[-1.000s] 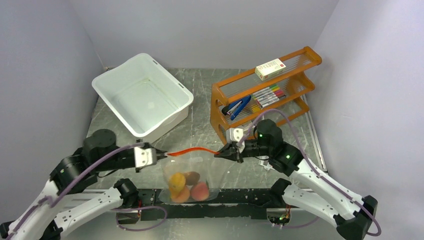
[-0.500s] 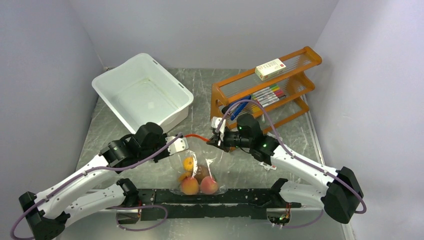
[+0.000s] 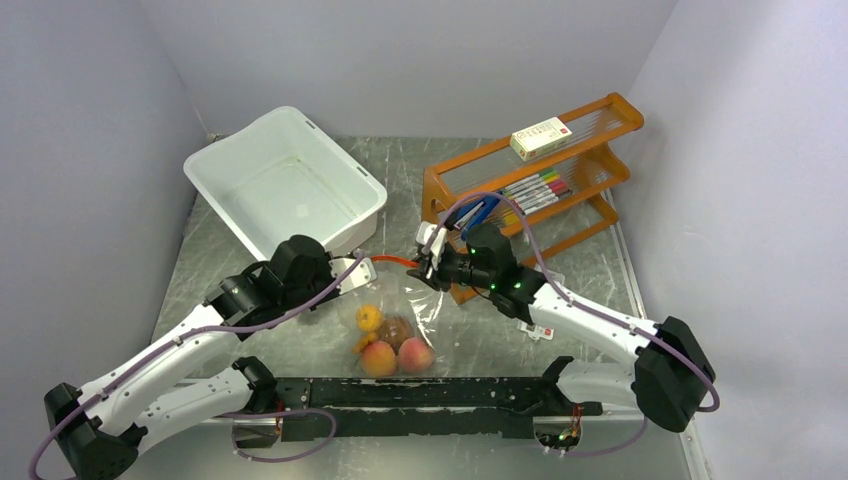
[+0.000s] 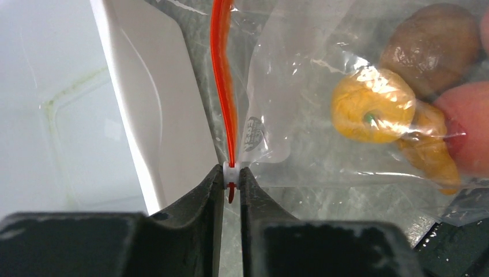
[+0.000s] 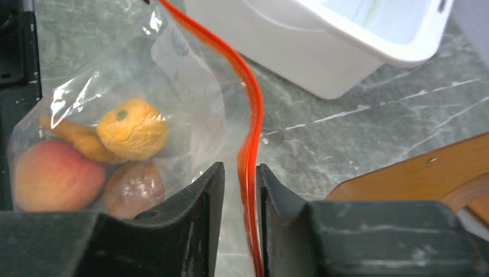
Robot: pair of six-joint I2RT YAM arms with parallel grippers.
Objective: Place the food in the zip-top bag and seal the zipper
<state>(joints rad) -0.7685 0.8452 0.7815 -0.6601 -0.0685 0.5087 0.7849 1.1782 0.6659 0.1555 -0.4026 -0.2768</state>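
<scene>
Food (image 3: 397, 330) sits inside the zip-top bag (image 3: 437, 300), bunched at its closed end; in the top view I count five pieces: one orange, one reddish-brown, two peach-pink, and one smaller orange bit half hidden under the others. The one bag, clear and floppy, lies on the table (image 3: 400, 170) between my two arms, just beside the white tub (image 3: 240, 135) and near the orange rack (image 3: 585, 110), fruit end toward my bases; its mouth runs between my two grippers.

My left gripper (image 4: 230, 179) is clamped on one end of the zipper (image 4: 222, 69), the single white slider (image 4: 230, 169) pinched between its fingertips; my right gripper (image 5: 240, 173) has its fingers narrowly apart, the orange-red strip running through the gap and lying against one finger; whether it actually grips the strip I cannot tell.

A small dark printed mark (image 4: 252, 134) shows on the bag by the zipper; I cannot read it. One box (image 3: 541, 138) lies on the rack's top shelf, its print too small to read; several coloured markers (image 3: 535, 190) lie on the shelf below, too small to count.
</scene>
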